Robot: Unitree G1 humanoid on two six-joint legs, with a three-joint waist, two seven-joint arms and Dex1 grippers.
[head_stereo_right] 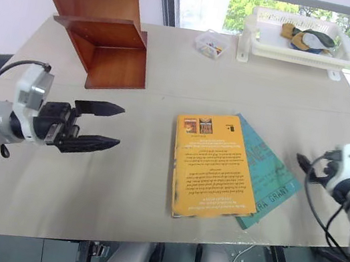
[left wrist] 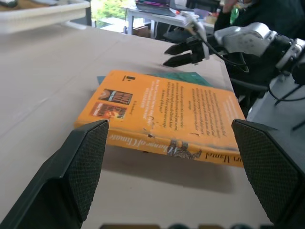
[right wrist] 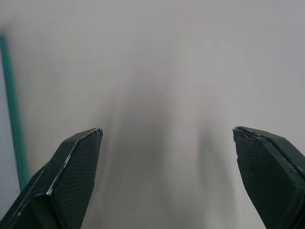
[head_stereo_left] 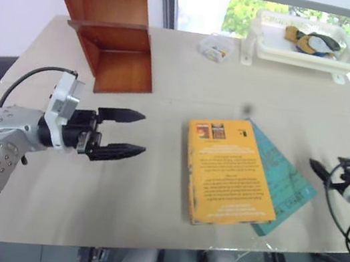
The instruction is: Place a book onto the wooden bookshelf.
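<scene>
The thick yellow-orange book lies flat on the table, cover up, partly over a thinner teal book. The wooden bookshelf stands at the far left of the table. My left gripper hovers left of the book, open and empty, pointing at the book's yellow spine. Over the table near its right edge, clear of both books, my right gripper is also open and empty; in its wrist view its fingers stand wide apart over bare tabletop.
A white plastic tray holding small items sits at the far right by the window. A small clear box rests left of it. The tabletop between my left gripper and the book is bare.
</scene>
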